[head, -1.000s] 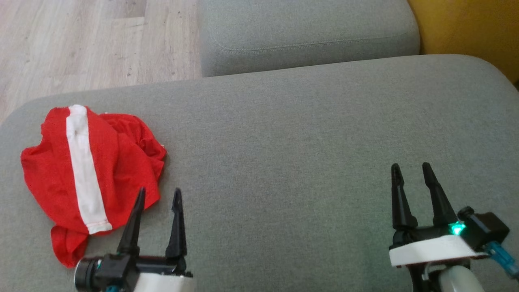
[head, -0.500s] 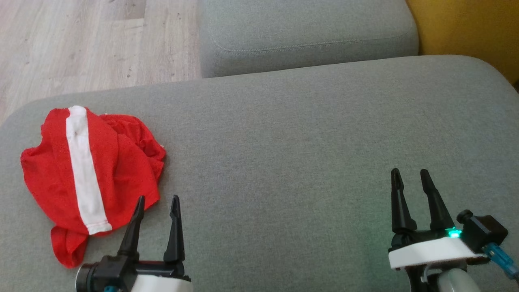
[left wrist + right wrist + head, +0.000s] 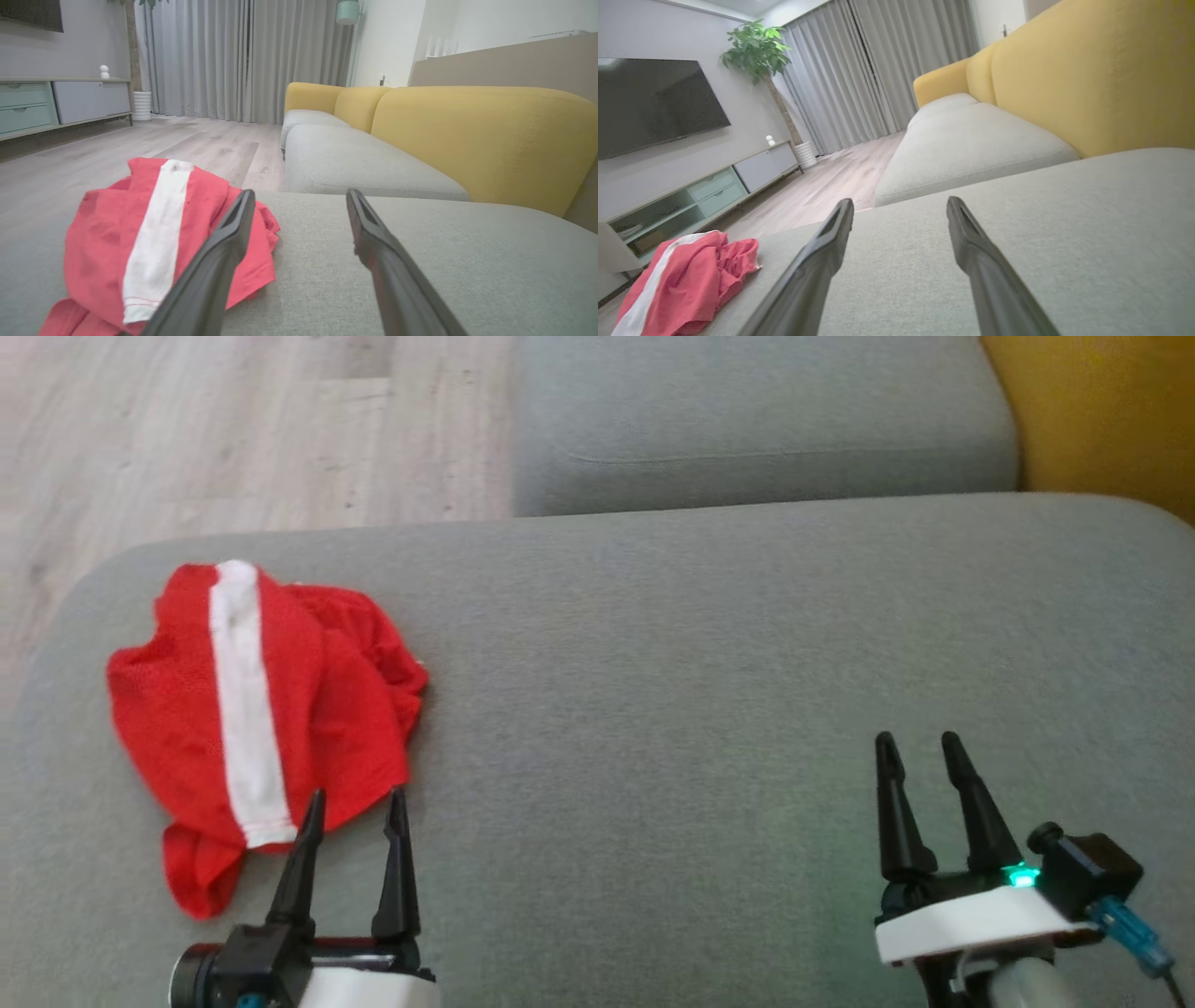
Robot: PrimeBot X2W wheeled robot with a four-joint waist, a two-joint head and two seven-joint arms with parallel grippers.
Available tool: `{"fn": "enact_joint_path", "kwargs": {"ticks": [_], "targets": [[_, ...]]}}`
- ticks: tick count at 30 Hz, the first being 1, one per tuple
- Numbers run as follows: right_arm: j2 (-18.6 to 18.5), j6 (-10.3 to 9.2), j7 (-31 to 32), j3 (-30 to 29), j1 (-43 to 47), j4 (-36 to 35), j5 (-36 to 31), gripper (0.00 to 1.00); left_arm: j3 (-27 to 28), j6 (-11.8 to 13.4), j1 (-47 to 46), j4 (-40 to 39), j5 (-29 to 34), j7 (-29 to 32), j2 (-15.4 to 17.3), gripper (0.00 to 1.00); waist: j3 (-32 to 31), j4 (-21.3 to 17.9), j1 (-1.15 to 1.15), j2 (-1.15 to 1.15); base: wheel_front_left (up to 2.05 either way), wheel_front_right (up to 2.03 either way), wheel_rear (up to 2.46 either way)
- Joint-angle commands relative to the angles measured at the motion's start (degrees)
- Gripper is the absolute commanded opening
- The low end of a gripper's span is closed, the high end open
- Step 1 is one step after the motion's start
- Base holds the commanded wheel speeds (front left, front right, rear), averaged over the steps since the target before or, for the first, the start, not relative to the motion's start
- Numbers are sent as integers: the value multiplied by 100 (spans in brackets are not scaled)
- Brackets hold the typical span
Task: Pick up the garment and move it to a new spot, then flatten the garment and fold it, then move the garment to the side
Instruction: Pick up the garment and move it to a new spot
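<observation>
Starting at the left claw (image 3: pixel 357 793): the two dark fingers stand well apart with nothing between them, pointing away from the robot at the near edge of the red mesh garment (image 3: pixel 327 709). From the head camera, its left fingertip overlaps the hem right by the end of the white stripe (image 3: pixel 245 700). The other tip sits just off the garment's right edge, over bare cushion. Can't tell if that left finger actually touches the fabric (the left wrist camera just shows it in front of the cloth).

The right claw (image 3: pixel 917 739) is way over on the other side. Its fingers are spread too and hold nothing, with plain grey fabric under them, well apart from the garment.

The garment itself is a crumpled heap, the stripe running from its far side toward the robot. It lies near the left end of the big grey seat cushion (image 3: pixel 700 644), close to the rounded corner.

Further out there's a second grey seat cushion (image 3: pixel 766 429) beyond the first, a yellow backrest (image 3: pixel 1102 411) at the far right, and light wood floor (image 3: pixel 233 429) past the left end. The right wrist camera also catches a wall-mounted TV (image 3: pixel 654 102), a low sideboard (image 3: pixel 714 186), a potted tree (image 3: pixel 759 46) and long grey curtains (image 3: pixel 878 70).
</observation>
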Motion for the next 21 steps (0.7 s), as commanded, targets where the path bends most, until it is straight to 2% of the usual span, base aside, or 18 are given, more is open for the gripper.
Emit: {"fn": "enact_joint_path", "kwargs": {"ticks": [1, 11, 21], "targets": [[-50, 44, -61, 180, -165, -175, 24, 100, 235, 32, -218, -170, 10, -55, -26, 100, -31, 144, 0, 0, 0, 0, 0], [-50, 44, -61, 380, -38, -166, 187, 100, 444, 34, -69, -166, 143, -55, -27, 100, -154, 879, 0, 0, 0, 0, 0], [-50, 44, -61, 510, 20, -138, 327, 100, 544, 23, 6, -212, 197, -55, -27, 100, -191, 1260, 0, 0, 0, 0, 0]]}}
